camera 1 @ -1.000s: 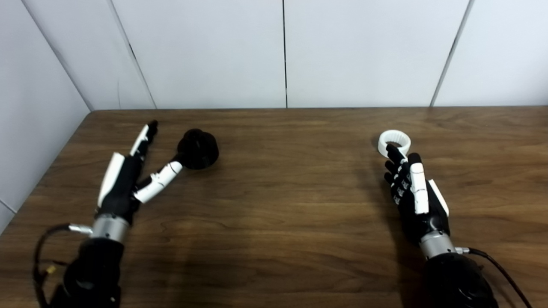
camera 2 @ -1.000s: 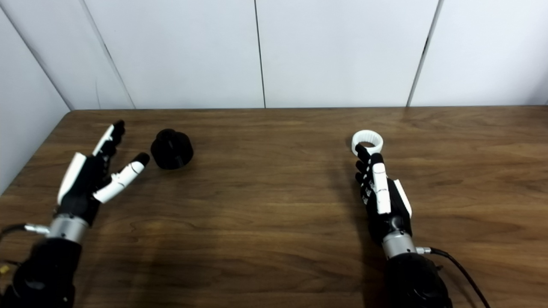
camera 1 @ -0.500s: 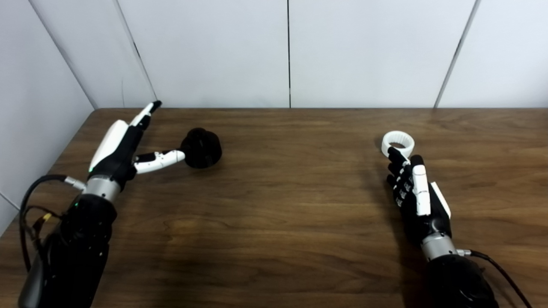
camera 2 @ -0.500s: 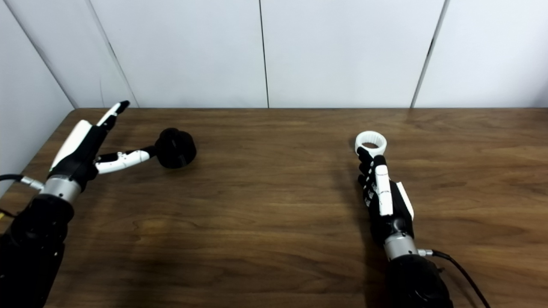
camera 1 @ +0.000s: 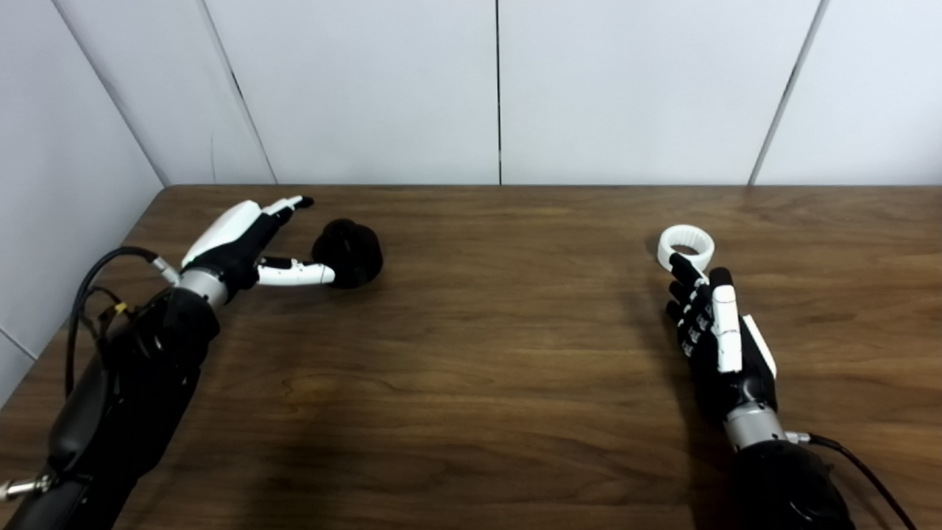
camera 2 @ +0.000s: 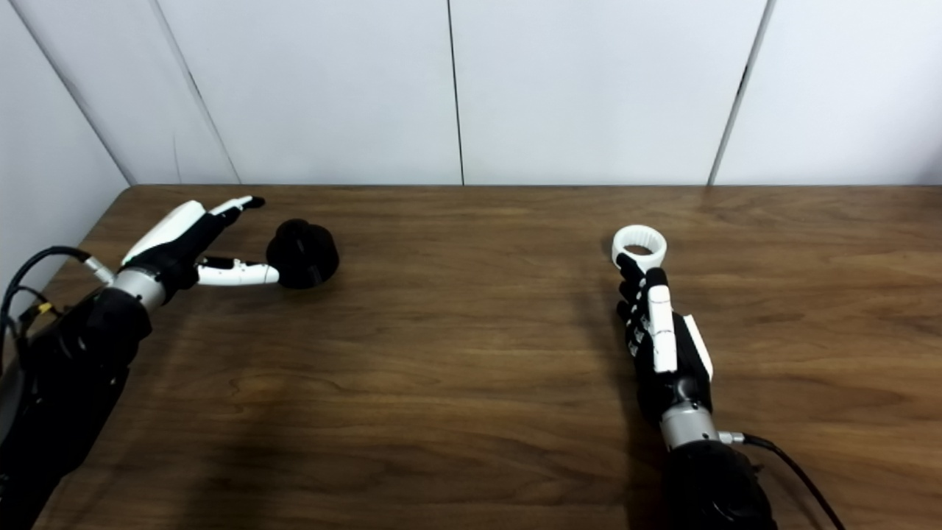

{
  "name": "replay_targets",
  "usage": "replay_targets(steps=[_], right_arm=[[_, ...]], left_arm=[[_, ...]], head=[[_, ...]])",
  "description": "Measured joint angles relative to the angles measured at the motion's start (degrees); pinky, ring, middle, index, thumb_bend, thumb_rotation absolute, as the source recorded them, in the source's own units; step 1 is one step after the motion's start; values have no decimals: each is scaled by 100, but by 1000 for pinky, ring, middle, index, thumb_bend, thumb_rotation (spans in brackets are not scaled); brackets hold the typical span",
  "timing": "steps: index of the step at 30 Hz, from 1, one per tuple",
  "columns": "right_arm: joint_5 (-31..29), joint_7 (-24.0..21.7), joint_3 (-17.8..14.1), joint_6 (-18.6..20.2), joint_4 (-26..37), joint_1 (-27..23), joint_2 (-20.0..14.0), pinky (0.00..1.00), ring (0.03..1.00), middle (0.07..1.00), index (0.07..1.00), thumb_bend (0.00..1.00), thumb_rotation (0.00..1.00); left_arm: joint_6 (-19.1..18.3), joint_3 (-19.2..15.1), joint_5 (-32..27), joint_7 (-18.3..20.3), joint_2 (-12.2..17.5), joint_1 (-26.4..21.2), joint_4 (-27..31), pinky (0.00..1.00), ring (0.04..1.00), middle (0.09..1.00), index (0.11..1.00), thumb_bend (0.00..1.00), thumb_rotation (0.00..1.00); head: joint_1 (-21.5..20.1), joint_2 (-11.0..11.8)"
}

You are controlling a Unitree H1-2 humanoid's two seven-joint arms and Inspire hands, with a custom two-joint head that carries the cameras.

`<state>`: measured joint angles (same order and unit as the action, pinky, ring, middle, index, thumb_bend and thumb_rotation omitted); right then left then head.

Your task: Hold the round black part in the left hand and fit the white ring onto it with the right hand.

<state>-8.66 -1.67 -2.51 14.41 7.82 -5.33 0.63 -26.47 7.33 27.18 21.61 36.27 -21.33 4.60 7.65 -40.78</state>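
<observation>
Brown wood covers the bench (camera 1: 471,353), which carries two small things far apart from each other, and both arms come onto it from the near edge. Left hand (camera 1: 239,246) lies low at the far left with its fingers spread and holding nothing, and its thumb reaches to the round black part (camera 1: 347,242), touching it or almost, while the right hand (camera 1: 717,338) is also open, fingers straight and together, with the fingertips (camera 1: 678,263) at the near rim of the white ring (camera 1: 686,246), which lies flat on the bench.
</observation>
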Motion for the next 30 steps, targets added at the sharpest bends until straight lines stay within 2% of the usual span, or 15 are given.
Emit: replay_targets(steps=[4, 19, 30], right_arm=[[7, 0, -1, -18, 0, 10, 2, 1000, 987, 971, 905, 610, 1000], [43, 51, -26, -116, 0, 64, 29, 1000, 986, 955, 894, 597, 999], [92, 57, -27, -176, -1, 95, 19, 1000, 989, 955, 895, 580, 1000]], left_arm=[[27, 51, 22, 53, 15, -77, -260, 905, 1000, 1000, 929, 1000, 511], [54, 231, 143, 156, 26, -77, -419, 924, 1000, 1000, 947, 1000, 510], [297, 351, 157, 139, -35, -181, -835, 902, 1000, 1000, 949, 1000, 510]], head=[[-26, 18], [-105, 62], [-167, 123]])
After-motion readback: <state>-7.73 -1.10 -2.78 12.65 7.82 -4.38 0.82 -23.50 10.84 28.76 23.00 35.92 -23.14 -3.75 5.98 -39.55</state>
